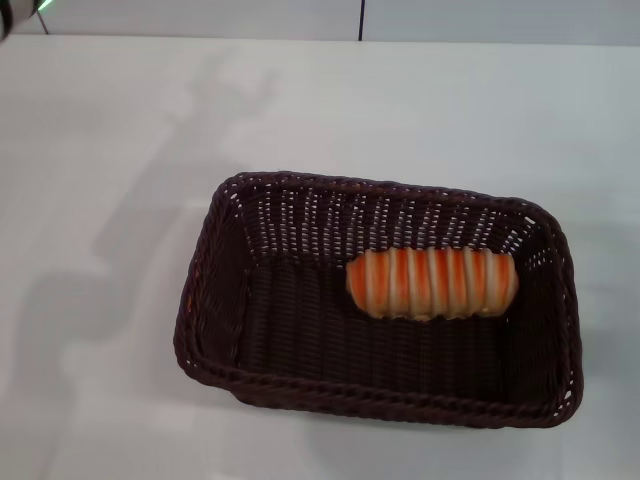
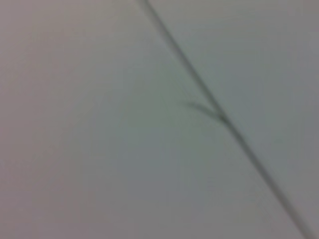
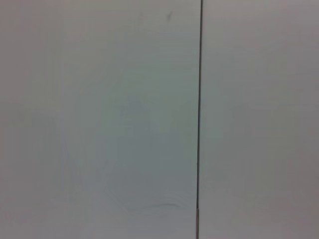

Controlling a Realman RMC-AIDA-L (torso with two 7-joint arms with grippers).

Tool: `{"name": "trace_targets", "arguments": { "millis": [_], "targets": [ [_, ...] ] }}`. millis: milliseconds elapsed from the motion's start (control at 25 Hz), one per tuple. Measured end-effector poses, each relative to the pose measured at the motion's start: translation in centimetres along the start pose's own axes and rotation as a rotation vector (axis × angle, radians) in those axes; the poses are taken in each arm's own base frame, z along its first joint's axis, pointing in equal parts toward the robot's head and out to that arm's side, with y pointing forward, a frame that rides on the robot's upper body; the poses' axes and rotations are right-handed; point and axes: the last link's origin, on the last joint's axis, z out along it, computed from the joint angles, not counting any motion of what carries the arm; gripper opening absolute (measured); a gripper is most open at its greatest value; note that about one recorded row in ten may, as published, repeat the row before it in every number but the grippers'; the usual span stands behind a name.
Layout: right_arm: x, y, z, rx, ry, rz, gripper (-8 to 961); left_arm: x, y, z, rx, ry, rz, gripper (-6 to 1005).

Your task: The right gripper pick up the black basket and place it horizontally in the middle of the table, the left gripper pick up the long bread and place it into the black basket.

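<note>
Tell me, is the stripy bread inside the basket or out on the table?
Inside. The long bread lies flat on the floor of the black basket, near its far right wall, with the braided rim all around it.

pale wall panels (image 1: 200, 18), thin dark seam (image 1: 361, 20)

We see only a sliver of our left arm (image 1: 20, 8) at the far left corner of the head view, its green light showing. Neither end effector appears in any view. Both wrist cameras show only pale surfaces.
</note>
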Motion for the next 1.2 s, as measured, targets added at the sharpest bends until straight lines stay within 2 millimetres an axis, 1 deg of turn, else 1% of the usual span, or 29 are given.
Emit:
{"name": "trace_targets", "arguments": {
  "millis": [40, 160, 240, 280, 320, 360, 440, 480, 520, 560, 600, 640, 720, 840, 920, 1200],
  "targets": [
    [0.0, 0.0, 0.0, 0.0, 0.0, 0.0, 758, -0.6, 0.5, -0.1, 0.027, 0.005, 0.001, 857],
    [0.0, -0.5, -0.5, 0.024, -0.005, 0.001, 759, -4.9, 3.2, -0.4, 0.226, 0.046, 0.111, 857],
    [-0.1, -0.8, -1.0, 0.045, -0.024, 0.003, 759, -6.5, 3.5, -0.9, 0.33, 0.106, 0.18, 857],
    [-0.2, -1.1, -1.3, 0.057, -0.034, 0.0, 759, -7.3, 3.3, -1.5, 0.396, 0.155, 0.198, 857],
    [-0.2, -1.7, -1.8, 0.084, -0.052, -0.009, 759, -8.3, 2.9, -2.5, 0.466, 0.231, 0.169, 857],
    [-0.2, -1.7, -1.8, 0.084, -0.052, -0.009, 759, -8.3, 2.9, -2.5, 0.466, 0.231, 0.169, 857],
    [-0.2, -2.4, -2.4, 0.115, -0.073, -0.014, 759, -10.2, 2.2, -3.8, 0.504, 0.272, 0.036, 857],
    [-0.3, -2.7, -2.6, 0.13, -0.086, -0.008, 759, -12.2, 1.6, -4.7, 0.514, 0.263, -0.117, 857],
    [-0.3, -3.5, -3.3, 0.16, -0.106, 0.015, 759, -14.8, 1.1, -5.7, 0.52, 0.226, -0.301, 857],
    [-0.3, -3.5, -3.3, 0.16, -0.106, 0.015, 759, -14.8, 1.1, -5.7, 0.52, 0.226, -0.301, 857],
    [-0.2, -3.9, -3.6, 0.177, -0.112, 0.029, 759, -15.7, 0.9, -6.1, 0.526, 0.209, -0.358, 857],
    [-0.2, -4.3, -3.8, 0.191, -0.118, 0.038, 759, -17.1, 0.5, -6.8, 0.541, 0.18, -0.439, 857],
    [0.0, -5.2, -4.3, 0.226, -0.13, 0.056, 759, -18.9, 0.0, -7.9, 0.571, 0.144, -0.531, 857],
    [0.1, -5.4, -4.5, 0.232, -0.131, 0.057, 759, -19.7, -0.3, -8.9, 0.598, 0.127, -0.552, 857],
    [0.4, -5.4, -4.5, 0.227, -0.122, 0.047, 760, -20.0, -0.2, -9.2, 0.599, 0.114, -0.545, 857],
    [0.9, -5.6, -4.9, 0.221, -0.106, 0.02, 760, -20.0, 0.7, -9.1, 0.551, 0.096, -0.524, 857]
  ]
}}
